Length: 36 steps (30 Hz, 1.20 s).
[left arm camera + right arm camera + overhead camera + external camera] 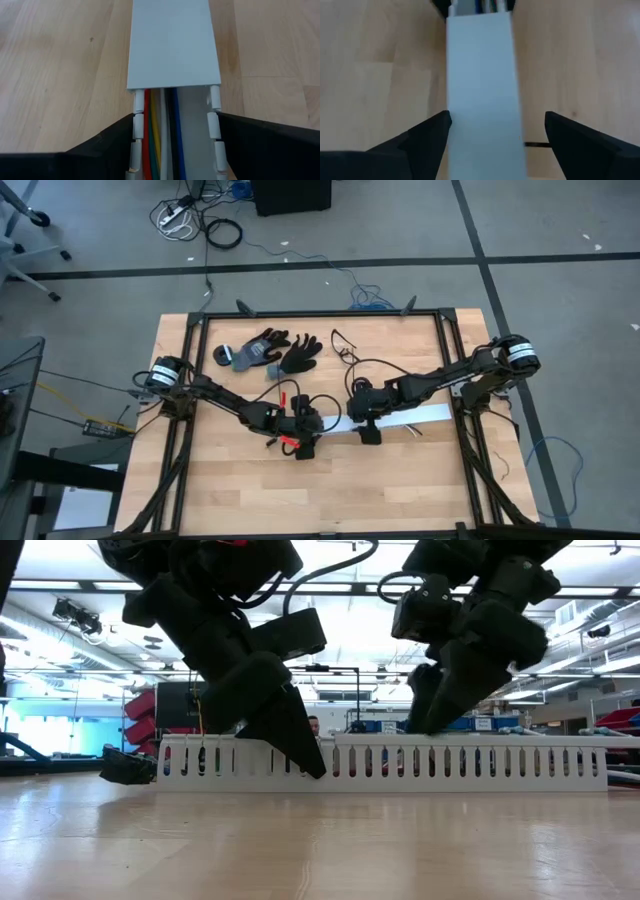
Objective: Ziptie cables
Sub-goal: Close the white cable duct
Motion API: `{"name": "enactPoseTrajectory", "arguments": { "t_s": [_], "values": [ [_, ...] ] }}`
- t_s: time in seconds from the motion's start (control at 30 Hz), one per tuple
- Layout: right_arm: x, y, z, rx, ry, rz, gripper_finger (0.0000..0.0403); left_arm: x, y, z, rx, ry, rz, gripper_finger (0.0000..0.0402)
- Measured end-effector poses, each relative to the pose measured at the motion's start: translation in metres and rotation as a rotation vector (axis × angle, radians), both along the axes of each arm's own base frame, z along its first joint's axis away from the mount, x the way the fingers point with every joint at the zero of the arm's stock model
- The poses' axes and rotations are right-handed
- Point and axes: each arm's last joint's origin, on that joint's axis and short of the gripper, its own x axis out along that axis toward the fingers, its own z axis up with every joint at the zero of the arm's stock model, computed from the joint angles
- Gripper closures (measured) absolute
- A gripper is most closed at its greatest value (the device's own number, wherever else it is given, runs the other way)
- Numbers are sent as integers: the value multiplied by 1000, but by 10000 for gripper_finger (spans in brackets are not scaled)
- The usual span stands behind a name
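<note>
Cables: the cables [159, 131], red, yellow, green, white, black and blue, are lying side by side inside the white slotted duct [520, 762] on the wooden table [210, 490].
Cover: a flat white lid [172, 45] is sitting over much of the duct; the stretch by the left gripper is showing bare wires.
Left gripper [172, 150]: fingers spread, straddling the duct walls, touching them or not I cannot tell.
Right gripper [495, 132]: fingers wide apart, either side of the lid, gripping nothing.
Progress: apparently partway; no ziptie is showing on the bundle.
Writing: none readable.
</note>
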Motion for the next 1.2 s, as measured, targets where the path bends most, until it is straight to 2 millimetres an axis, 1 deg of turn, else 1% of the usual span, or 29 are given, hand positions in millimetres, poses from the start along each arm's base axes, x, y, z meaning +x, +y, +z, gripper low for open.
{"name": "enactPoseTrajectory", "arguments": {
  "t_s": [0.13, 0.23, 0.33, 0.63, 0.77, 1.03, 1.1, 1.2],
  "values": [
    [-4, 3, -4, 34, 48, 25, 90, 0, 0, 0, 1, 3, 1, 156],
    [-2, 3, 2, 38, 54, 24, 94, 0, 0, 0, 0, 3, 1, 156],
    [-4, 4, 0, 35, 83, 21, 96, 0, 0, 0, 0, 3, 2, 156],
    [-4, 4, 0, 42, 78, 13, 99, 0, 0, 0, 0, 4, 2, 156],
    [-4, 4, 0, 40, 78, 11, 116, 0, 0, 0, -1, 5, 1, 156],
    [-4, 4, 1, 40, 77, 12, 168, -1, 0, 0, -2, 5, -2, 156],
    [-4, 4, 1, 41, 77, 12, 173, 0, 0, 0, -2, 5, -2, 156],
    [-3, 4, 1, 51, 72, 2, 170, 0, 0, 0, -2, 5, -2, 156]
  ]
}}
